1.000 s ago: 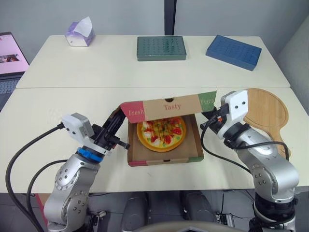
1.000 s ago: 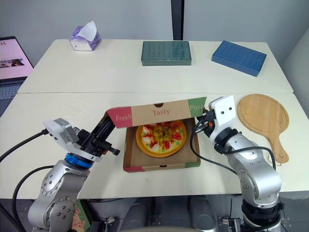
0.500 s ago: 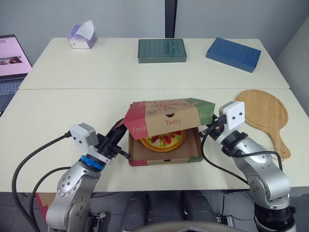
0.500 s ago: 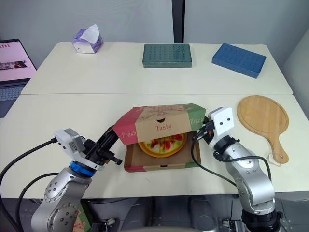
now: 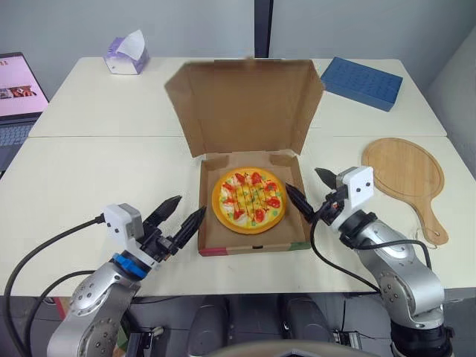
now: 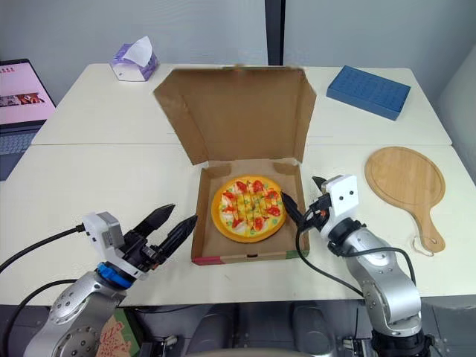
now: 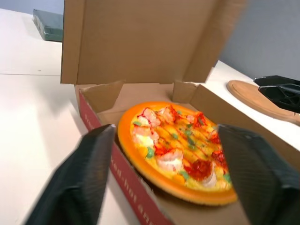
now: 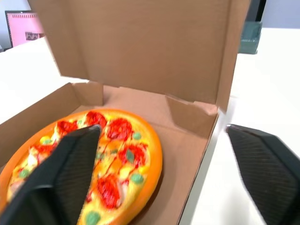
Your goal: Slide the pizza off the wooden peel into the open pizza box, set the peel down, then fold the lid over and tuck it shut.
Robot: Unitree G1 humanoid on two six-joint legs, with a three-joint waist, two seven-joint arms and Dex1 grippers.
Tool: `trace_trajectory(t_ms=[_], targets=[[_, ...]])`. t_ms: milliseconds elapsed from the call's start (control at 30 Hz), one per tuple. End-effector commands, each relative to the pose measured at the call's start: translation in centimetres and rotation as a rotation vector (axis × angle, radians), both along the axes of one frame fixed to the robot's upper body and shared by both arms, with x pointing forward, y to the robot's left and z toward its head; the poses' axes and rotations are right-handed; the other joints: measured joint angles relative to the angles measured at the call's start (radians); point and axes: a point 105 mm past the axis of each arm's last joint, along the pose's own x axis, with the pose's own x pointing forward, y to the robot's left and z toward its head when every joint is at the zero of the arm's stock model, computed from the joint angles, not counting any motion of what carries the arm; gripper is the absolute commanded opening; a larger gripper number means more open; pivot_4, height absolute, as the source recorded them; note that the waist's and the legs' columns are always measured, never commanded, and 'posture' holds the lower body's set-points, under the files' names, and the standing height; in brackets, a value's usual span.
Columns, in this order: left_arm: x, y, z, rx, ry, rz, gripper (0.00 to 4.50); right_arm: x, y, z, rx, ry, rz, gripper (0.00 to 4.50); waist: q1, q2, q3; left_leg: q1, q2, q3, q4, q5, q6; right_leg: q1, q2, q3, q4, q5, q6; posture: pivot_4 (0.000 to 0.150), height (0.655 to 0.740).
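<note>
The pizza [image 5: 248, 200] lies in the cardboard pizza box [image 5: 253, 245] at the middle of the near table. The lid [image 5: 245, 104] stands upright behind it, plain brown inside facing me. My left gripper [image 5: 190, 204] is open just left of the box's front corner, touching nothing. My right gripper [image 5: 303, 179] is open at the box's right wall, one finger over the rim, holding nothing. The wooden peel [image 5: 404, 172] lies flat on the table to the right. The left wrist view looks between its fingers [image 7: 84, 173] at the pizza [image 7: 176, 150].
A tissue box [image 5: 123, 53] sits at the far left, a blue box [image 5: 361, 80] at the far right, and a laptop [image 5: 15, 82] at the left edge. A dark green box [image 7: 47, 23] lies behind the lid. A seam runs between the two tables.
The lid, folded down over the pizza a few seconds ago, now stands upright and open. Both grippers have gone from shut to open and sit lower, off the lid.
</note>
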Motion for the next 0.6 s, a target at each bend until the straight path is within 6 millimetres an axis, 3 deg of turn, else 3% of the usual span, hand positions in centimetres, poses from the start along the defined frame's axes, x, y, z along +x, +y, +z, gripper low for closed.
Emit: trace_trajectory(t_ms=[33, 133, 367, 600], targets=[[0.7, 3.2, 1.6, 0.054, -0.067, 0.044, 4.46, -0.5, -0.2, 1.7, -0.014, -0.087, 0.010, 4.50, 0.000, 0.000, 0.000, 0.000, 0.000, 0.000, 0.000, 0.000, 0.000, 0.000, 0.000, 0.000, 0.000, 0.000, 0.000, 0.150, 0.7400], [1.5, 5.1, 1.8, 0.088, -0.069, 0.073, 4.46, -0.5, -0.3, 1.7, -0.021, -0.094, 0.010, 4.50, 0.000, 0.000, 0.000, 0.000, 0.000, 0.000, 0.000, 0.000, 0.000, 0.000, 0.000, -0.001, 0.000, -0.001, -0.001, 0.150, 0.7400], [4.4, 6.5, 2.8, -0.030, -0.036, 0.205, 4.46, 0.5, -0.3, 2.9, -0.028, -0.117, -0.002, 4.50, 0.000, 0.000, 0.000, -0.002, 0.000, 0.000, -0.002, 0.000, 0.000, 0.001, 0.000, -0.001, -0.007, 0.005, 0.006, 0.150, 0.7400], [4.7, 5.0, 1.8, -0.022, 0.089, 0.123, 4.46, 0.9, -0.5, 3.4, -0.093, -0.080, 0.072, 4.50, 0.000, 0.000, 0.000, -0.002, 0.000, 0.000, -0.003, 0.000, 0.000, 0.001, 0.000, -0.001, -0.007, 0.006, 0.005, 0.150, 0.7400]])
